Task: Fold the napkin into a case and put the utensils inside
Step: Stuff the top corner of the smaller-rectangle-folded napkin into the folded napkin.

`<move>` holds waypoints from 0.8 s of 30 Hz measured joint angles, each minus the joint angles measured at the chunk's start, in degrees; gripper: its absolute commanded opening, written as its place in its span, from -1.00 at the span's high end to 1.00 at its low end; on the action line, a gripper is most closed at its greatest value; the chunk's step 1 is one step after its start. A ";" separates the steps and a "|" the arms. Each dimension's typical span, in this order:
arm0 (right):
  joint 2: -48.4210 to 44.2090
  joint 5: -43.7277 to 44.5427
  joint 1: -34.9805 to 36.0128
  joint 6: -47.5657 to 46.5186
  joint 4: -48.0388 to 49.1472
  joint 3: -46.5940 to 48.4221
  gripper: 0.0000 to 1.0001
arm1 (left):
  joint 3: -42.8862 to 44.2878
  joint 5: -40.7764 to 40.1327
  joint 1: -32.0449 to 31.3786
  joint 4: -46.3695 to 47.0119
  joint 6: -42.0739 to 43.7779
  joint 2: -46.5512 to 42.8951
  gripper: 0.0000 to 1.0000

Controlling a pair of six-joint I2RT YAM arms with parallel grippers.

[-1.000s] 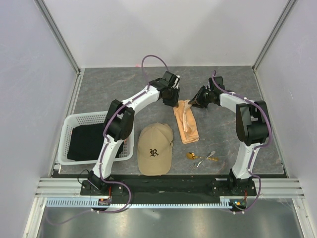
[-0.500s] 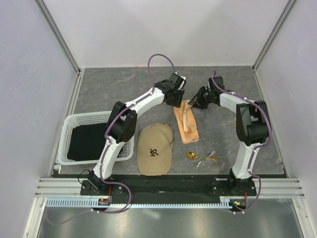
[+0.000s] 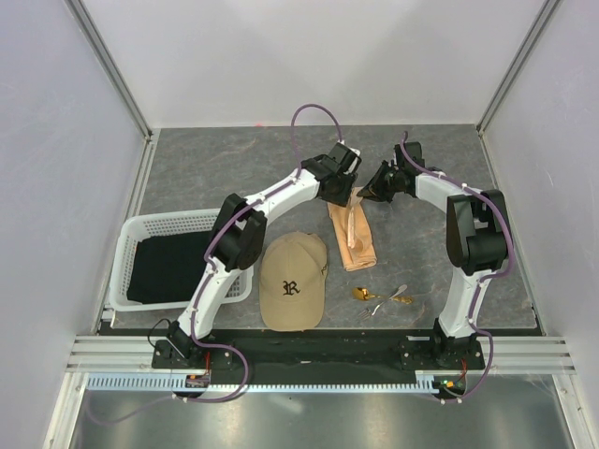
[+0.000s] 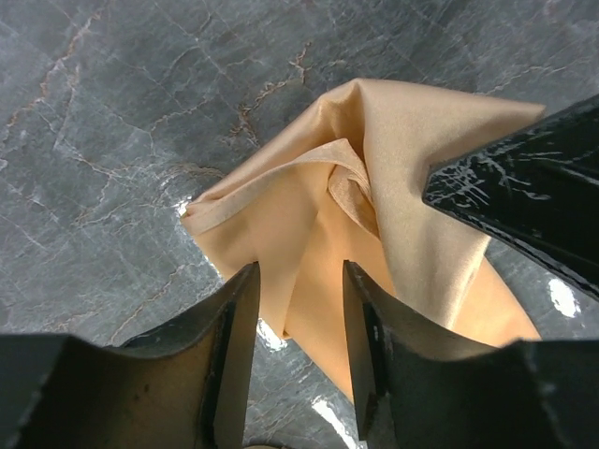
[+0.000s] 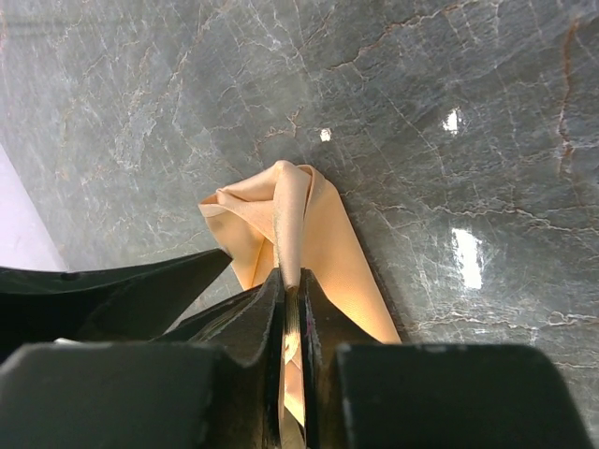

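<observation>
The peach-orange napkin (image 3: 354, 238) is lying on a grey, veined table (image 3: 234, 159); at seven o'clock of it, a tan cap (image 3: 293, 281) is showing a black letter.

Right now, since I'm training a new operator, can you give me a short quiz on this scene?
1. True or false: the right claw pinches a fold of the napkin.
2. Fill in: the left claw stands ___ around the napkin.
3. Where do the utensils lie? A in the left claw; B on the table beside the cap; C inside the napkin.
Key: 1 true; 2 open; 3 B.
</observation>
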 measured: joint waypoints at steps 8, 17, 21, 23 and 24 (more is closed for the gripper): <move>0.00 -0.22 0.00 -0.02 -0.44 0.11 0.97 | 1.33 -2.19 -0.24 -1.03 0.72 2.25 0.52; 0.00 -0.22 0.48 -0.37 -1.62 0.94 1.00 | 4.17 -1.99 -0.20 -1.36 1.03 2.51 0.96; 0.02 -0.22 1.81 -0.44 -1.88 2.21 1.00 | 4.17 0.02 0.15 -1.38 0.96 2.51 0.96; 0.13 -0.24 2.69 -0.39 -2.01 2.78 1.00 | 4.17 1.16 0.44 -1.36 0.90 2.49 0.96; 0.31 -0.24 3.17 -0.39 -1.99 3.08 1.00 | 4.15 1.44 0.59 -1.38 0.72 2.49 0.96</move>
